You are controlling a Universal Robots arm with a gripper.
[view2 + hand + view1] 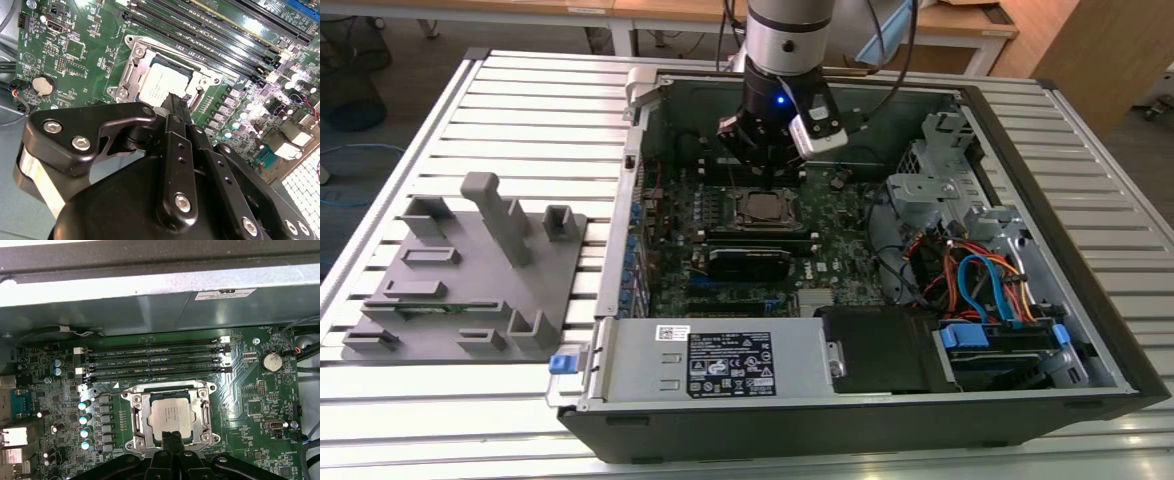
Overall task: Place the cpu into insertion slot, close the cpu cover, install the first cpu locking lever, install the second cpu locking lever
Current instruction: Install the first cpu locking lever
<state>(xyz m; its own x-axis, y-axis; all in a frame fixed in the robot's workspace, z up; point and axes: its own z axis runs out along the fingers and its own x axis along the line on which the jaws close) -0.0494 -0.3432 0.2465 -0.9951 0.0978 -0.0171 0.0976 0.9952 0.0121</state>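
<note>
While the cpu point(171, 414) lies seated, the closed, empty end effector point(172, 436) hangs at its edge.

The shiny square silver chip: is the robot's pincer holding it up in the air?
No, the flat square silver chip lies in the silver-rimmed socket on the green board.

Silver arm point(787, 40), black gripper point(175, 102)
Grey-silver tube, blue light point(781, 100) on the black wrist point(774, 95), white camera block point(817, 135) beside it; matte black links studded with silver screws point(81, 144).
</note>
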